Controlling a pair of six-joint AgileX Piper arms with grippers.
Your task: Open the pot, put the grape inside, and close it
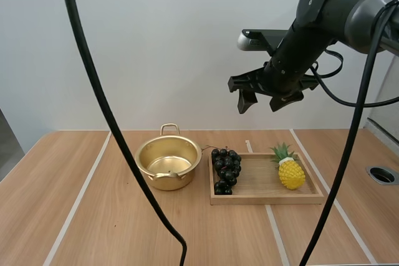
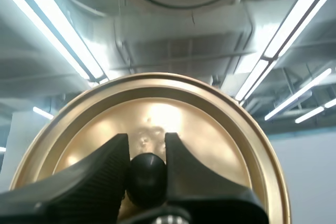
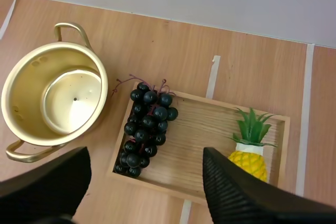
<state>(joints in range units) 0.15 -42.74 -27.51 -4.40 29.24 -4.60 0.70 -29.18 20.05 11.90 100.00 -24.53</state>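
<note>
Pot (image 1: 168, 163) open, left gripper (image 2: 147, 142) pinching lid (image 2: 157, 114) knob (image 2: 148, 174); right gripper (image 1: 260, 105) spread above grapes (image 1: 225, 169) on tray (image 1: 262, 182) beside pot; loading, closing remain.

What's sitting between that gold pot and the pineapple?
A bunch of grapes, on the end of the wooden tray nearest the pot, the pineapple at its other end, as the high view shows.

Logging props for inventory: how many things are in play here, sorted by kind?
Cookware: 2, the pot and the lid
Fruit: 2, the bunch of grapes and the pineapple
Trays: 1, the wooden tray
Total: 5
</note>
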